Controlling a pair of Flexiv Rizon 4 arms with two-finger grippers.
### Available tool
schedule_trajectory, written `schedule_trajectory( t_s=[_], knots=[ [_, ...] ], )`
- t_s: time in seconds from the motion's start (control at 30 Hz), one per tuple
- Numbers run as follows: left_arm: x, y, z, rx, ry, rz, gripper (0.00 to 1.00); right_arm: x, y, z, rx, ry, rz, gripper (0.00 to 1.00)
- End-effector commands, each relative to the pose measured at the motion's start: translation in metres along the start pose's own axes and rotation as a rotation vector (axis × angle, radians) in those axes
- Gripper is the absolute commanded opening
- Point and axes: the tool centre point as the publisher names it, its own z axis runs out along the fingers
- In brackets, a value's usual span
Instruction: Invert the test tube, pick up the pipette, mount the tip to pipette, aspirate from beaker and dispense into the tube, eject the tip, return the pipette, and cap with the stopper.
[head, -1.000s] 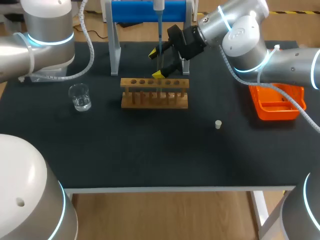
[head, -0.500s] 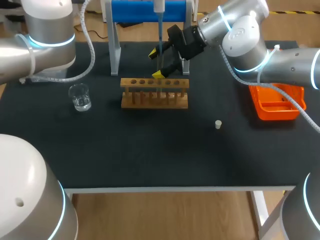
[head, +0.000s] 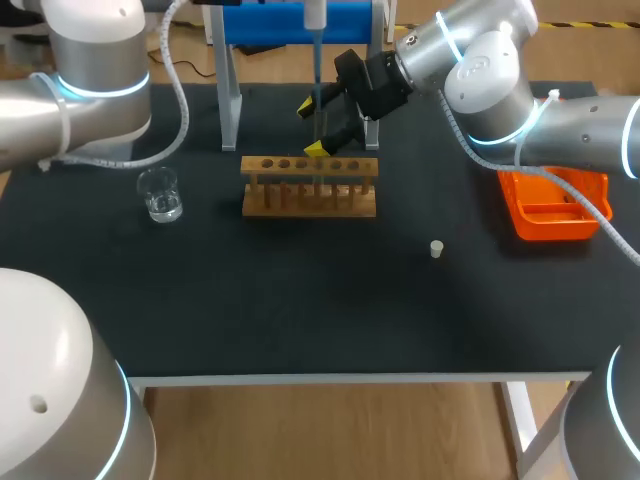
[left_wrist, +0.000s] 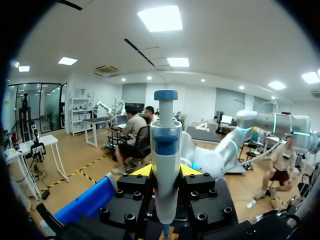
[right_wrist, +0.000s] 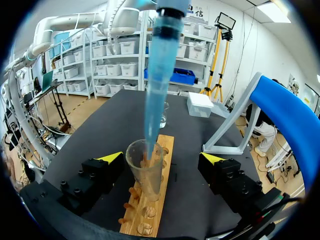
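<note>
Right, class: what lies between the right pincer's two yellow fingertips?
In the right wrist view, the test tube stands inside the open right pincer, touching neither fingertip, with the pipette tip dipping into its mouth.

Our right arm (head: 480, 70) stretches in from upper right, right end effector (head: 313, 127) at top centre, fingers spread wide; our left end effector (left_wrist: 166, 172) clamps the pipette (left_wrist: 165, 150).

Front half of the counter (head: 300, 310): open, bearing only the stopper (head: 436, 249). Rear middle: crowded by the rack (head: 310, 187), the blue stand (head: 265, 22), the pipette (right_wrist: 159, 75) and the right pincer (head: 311, 127). Flanks: beaker (head: 160, 194) at left, orange tray (head: 555, 205) at right.
</note>
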Motion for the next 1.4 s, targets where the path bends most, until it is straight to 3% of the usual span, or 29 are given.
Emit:
schedule_trajectory(
  t_s=[0.03,0.93,1.4],
  knots=[
    [0.0,0.001,-0.004,-0.006,-0.01,-0.002,0.0,0.0,0.0,-0.001,0.002,0.001,0.0,1.0],
    [-0.025,-0.004,-0.002,0.016,-0.013,0.037,0.0,0.0,0.0,-0.001,0.002,0.001,0.0,1.0],
    [-0.02,-0.006,0.008,0.019,0.018,0.033,0.0,0.0,0.0,-0.001,0.002,0.001,0.0,1.0]
  ],
)
